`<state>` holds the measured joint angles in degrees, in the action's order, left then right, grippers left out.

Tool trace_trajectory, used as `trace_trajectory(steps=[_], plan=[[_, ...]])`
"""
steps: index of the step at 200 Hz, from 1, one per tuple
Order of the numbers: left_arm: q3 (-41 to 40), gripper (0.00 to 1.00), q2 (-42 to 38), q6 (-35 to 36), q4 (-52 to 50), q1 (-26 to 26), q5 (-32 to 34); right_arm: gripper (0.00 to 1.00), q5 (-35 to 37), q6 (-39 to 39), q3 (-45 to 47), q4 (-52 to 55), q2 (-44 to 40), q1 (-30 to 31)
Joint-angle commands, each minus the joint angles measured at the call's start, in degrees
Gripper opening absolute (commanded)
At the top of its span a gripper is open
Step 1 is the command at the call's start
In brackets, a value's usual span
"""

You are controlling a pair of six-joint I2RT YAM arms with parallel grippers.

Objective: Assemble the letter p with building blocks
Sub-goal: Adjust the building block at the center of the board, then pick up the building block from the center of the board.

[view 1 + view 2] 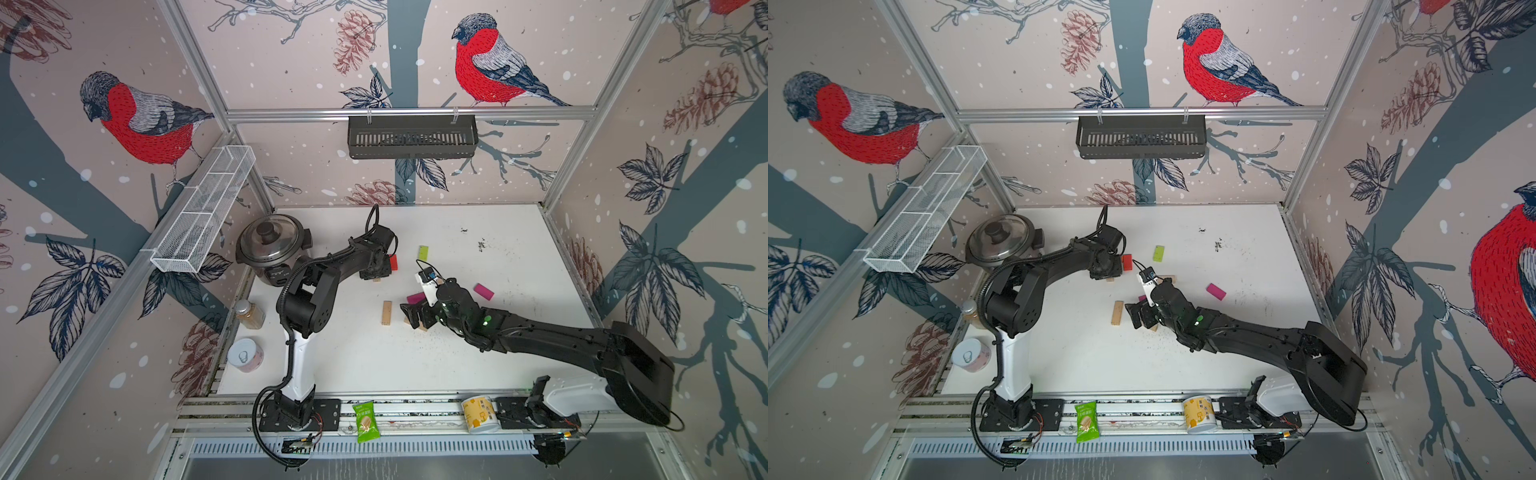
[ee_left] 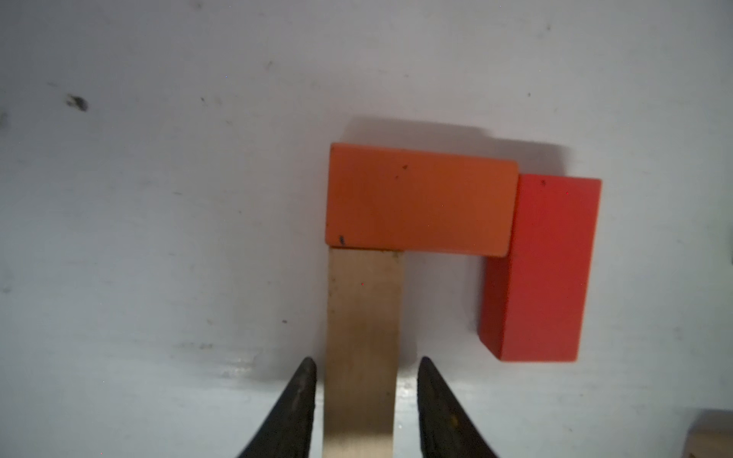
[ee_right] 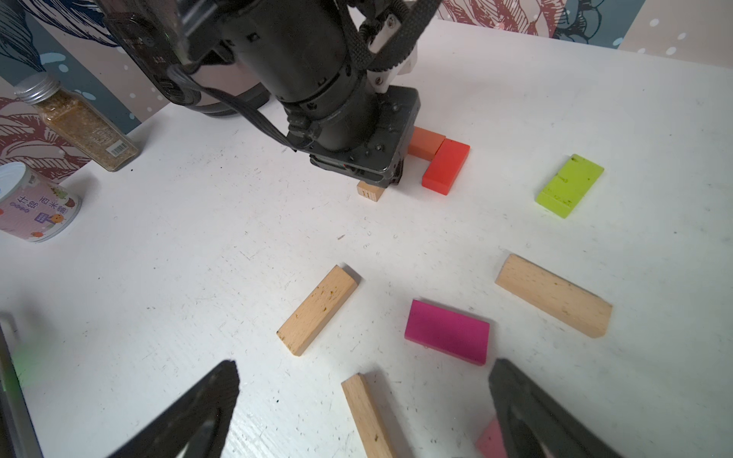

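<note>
Where the left jaws hang low over the bench (image 2: 158, 238), they stand partly open astride the tan stem block (image 2: 363, 337). A sliver of bench shows on each side, so they grip nothing. The end of the stem away from the jaws butts against the long side of the orange block (image 2: 420, 200), at one end of it. The red block (image 2: 539, 269) touches the orange one's other end and runs back parallel to the stem, with a gap between the two. These three, lying flat, make up the unfinished letter p (image 1: 1127, 262). It sits toward the back of the bench, about midway across, to the right of the rice cooker (image 1: 272, 245).

The right jaws are spread wide and hold nothing. Seen from the right wrist, the narrow tan block (image 3: 369, 416) lies on the bench between them, touching neither. The pale pink block (image 3: 490, 440) shows just beside one jaw, partly hidden by it. Beyond them lie the magenta block (image 3: 446, 331), the short tan block (image 3: 317, 309) and the long tan block (image 3: 553, 295), all apart from one another. Farther off, the lime-green block (image 3: 571, 185) lies flat and alone. A second magenta block (image 1: 483, 291) lies on the far side of the right arm (image 1: 540, 336) in both top views, well apart from the rest.
</note>
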<state>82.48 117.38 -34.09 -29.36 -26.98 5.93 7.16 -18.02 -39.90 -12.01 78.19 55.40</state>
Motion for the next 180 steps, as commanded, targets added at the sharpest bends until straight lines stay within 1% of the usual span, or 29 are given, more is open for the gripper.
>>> trace_trajectory(steps=[1, 46, 65, 80, 95, 137, 152, 165, 180], plan=[[-1.24, 0.43, -1.92, 0.38, -1.16, 0.12, -1.86, 1.00, -0.48, -0.24, 0.00, -0.34, -0.22, -0.19], [-3.48, 0.46, -7.67, 0.47, -1.26, 0.09, -3.01, 1.00, -1.64, -0.55, 0.55, -0.63, -0.74, -1.25], [-5.07, 0.48, -12.13, 0.53, -1.33, 0.10, -4.01, 1.00, -2.56, -0.87, 1.04, -0.94, -1.26, -2.20], [-7.40, 0.51, -17.61, 0.74, -0.78, -0.09, -5.10, 1.00, -2.92, -1.12, 1.46, -0.99, -1.73, -3.30], [-10.07, 0.58, -23.96, 1.02, 0.08, -0.08, -6.00, 1.00, -4.41, -1.67, 2.08, -1.28, -2.29, -4.92], [-17.65, 0.88, -42.51, 3.19, 3.11, 0.00, -6.59, 1.00, -7.63, -3.92, 3.64, -1.53, -3.05, -10.37], [-21.50, 0.96, -49.03, 4.74, 5.98, 0.15, -7.15, 1.00, -8.21, -5.10, 3.78, -1.03, -2.43, -12.21], [-24.91, 0.97, -54.91, 5.57, 8.93, 0.09, -7.64, 1.00, -7.90, -5.64, 3.18, -0.21, -1.30, -13.06], [-27.98, 0.98, -61.02, 6.22, 9.67, 0.14, -7.07, 1.00, -7.03, -5.93, 1.44, 1.89, 0.74, -13.32]])
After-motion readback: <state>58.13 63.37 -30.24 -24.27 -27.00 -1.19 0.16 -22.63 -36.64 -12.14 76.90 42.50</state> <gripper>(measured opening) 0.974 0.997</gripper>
